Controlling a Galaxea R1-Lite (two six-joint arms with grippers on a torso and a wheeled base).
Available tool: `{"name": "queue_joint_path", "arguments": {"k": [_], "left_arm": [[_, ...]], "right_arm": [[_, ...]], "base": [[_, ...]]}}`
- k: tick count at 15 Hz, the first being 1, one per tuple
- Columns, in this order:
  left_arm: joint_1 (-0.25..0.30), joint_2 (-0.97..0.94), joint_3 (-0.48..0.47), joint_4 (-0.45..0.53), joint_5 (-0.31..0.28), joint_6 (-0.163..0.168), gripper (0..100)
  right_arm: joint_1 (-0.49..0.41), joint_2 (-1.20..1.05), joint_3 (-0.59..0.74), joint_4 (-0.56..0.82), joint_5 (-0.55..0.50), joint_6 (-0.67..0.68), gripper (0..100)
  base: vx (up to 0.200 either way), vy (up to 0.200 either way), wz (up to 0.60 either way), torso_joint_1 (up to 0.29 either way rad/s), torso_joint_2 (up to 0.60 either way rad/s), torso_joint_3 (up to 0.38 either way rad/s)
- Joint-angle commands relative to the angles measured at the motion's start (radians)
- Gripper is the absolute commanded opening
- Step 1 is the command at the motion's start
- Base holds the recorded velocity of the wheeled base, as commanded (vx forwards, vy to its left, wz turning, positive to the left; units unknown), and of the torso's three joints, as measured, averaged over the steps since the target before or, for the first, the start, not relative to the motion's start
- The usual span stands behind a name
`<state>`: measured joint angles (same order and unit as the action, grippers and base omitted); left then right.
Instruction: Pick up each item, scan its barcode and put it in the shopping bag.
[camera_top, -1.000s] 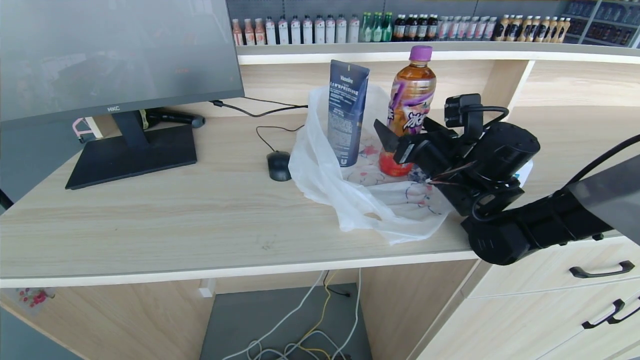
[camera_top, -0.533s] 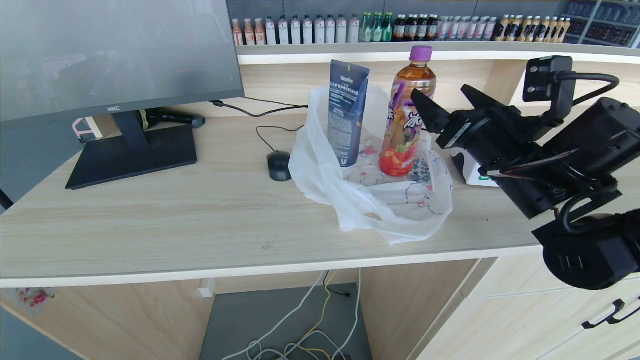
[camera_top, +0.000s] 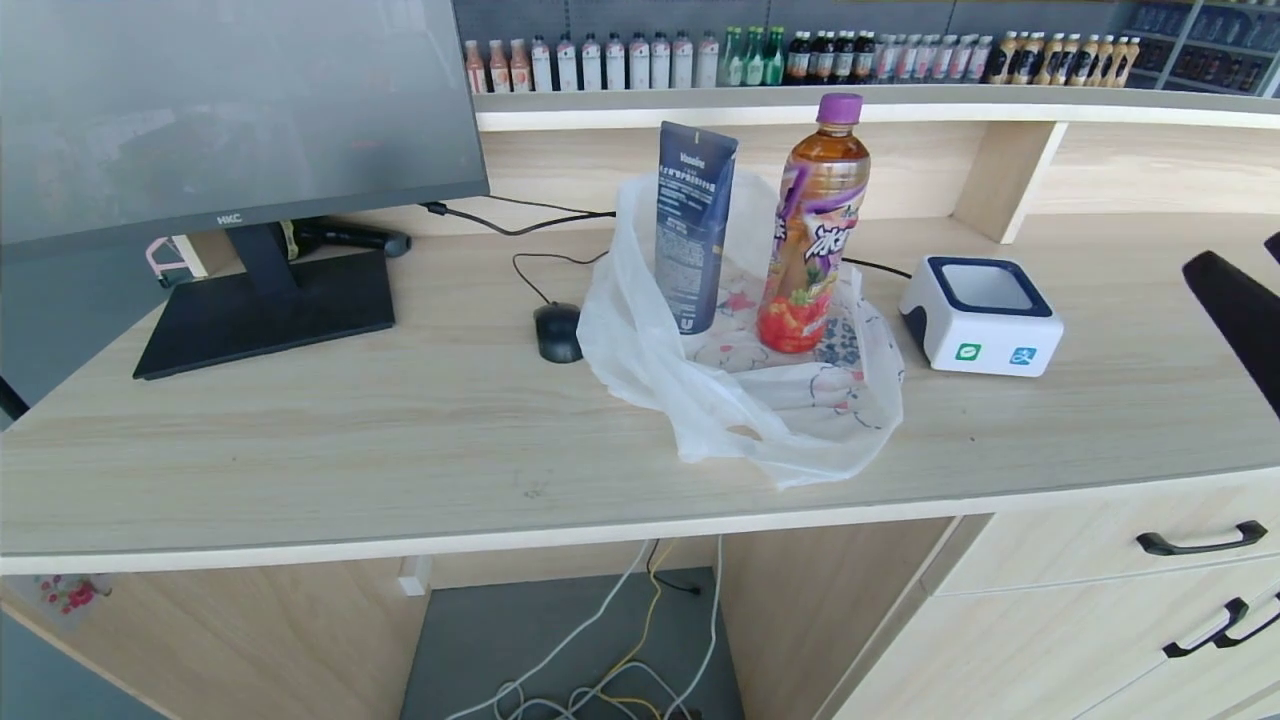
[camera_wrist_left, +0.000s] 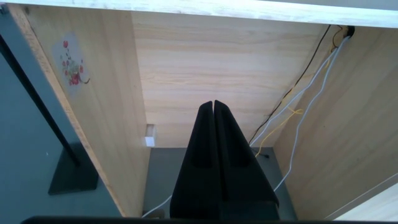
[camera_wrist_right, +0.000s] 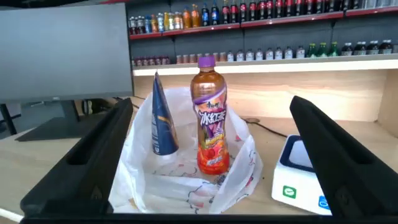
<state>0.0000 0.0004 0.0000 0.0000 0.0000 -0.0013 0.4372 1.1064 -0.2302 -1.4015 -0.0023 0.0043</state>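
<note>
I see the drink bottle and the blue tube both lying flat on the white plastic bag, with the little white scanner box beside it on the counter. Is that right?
Not quite. The drink bottle and the blue tube stand upright on the white plastic bag, not lying flat, as the head view shows. The white scanner box does sit beside it on the counter.

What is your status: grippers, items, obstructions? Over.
Left gripper shut, below the counter. Right gripper open, empty, right of the scanner. Bottle and tube upright in the shopping bag. Nothing in the way.
</note>
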Motion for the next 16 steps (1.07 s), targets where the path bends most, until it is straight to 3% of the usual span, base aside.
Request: {"name": "queue_joint_path", "arguments": {"k": [1,4,5,7,8,10,13,15,16], "left_arm": [[0.000,0.000,0.000,0.000,0.000,0.000,0],[0.000,0.000,0.000,0.000,0.000,0.000,0],[0.000,0.000,0.000,0.000,0.000,0.001,0],[-0.002,0.000,0.000,0.000,0.000,0.001,0],[0.000,0.000,0.000,0.000,0.000,0.001,0],[0.000,0.000,0.000,0.000,0.000,0.000,0],[0.000,0.000,0.000,0.000,0.000,0.001,0],[0.000,0.000,0.000,0.000,0.000,0.000,0],[0.000,0.000,0.000,0.000,0.000,0.000,0]], "right_arm": [[0.043,-0.301,0.219,0.075,0.004,0.002,100],[0.052,-0.461,0.230,0.406,0.050,-0.006,100],[0.074,-0.580,0.230,0.616,0.054,-0.007,100],[0.132,-0.746,0.230,0.940,0.054,-0.032,100],[0.144,-0.790,0.230,1.027,0.054,-0.049,100],[0.189,-1.025,0.230,1.383,0.053,-0.109,100],[0.140,-1.024,0.230,1.397,0.016,-0.064,100],[0.005,-0.981,0.230,1.397,-0.002,-0.058,100],[-0.140,-0.928,0.230,1.398,-0.002,-0.055,100]], "base": [[0.000,0.000,0.00,0.000,0.00,0.000],[0.000,0.000,0.00,0.000,0.00,0.000],[0.000,0.000,0.00,0.000,0.00,0.000],[0.000,0.000,0.00,0.000,0.00,0.000],[0.000,0.000,0.00,0.000,0.00,0.000],[0.000,0.000,0.00,0.000,0.00,0.000],[0.000,0.000,0.00,0.000,0.00,0.000],[0.000,0.000,0.00,0.000,0.00,0.000],[0.000,0.000,0.00,0.000,0.00,0.000]]}}
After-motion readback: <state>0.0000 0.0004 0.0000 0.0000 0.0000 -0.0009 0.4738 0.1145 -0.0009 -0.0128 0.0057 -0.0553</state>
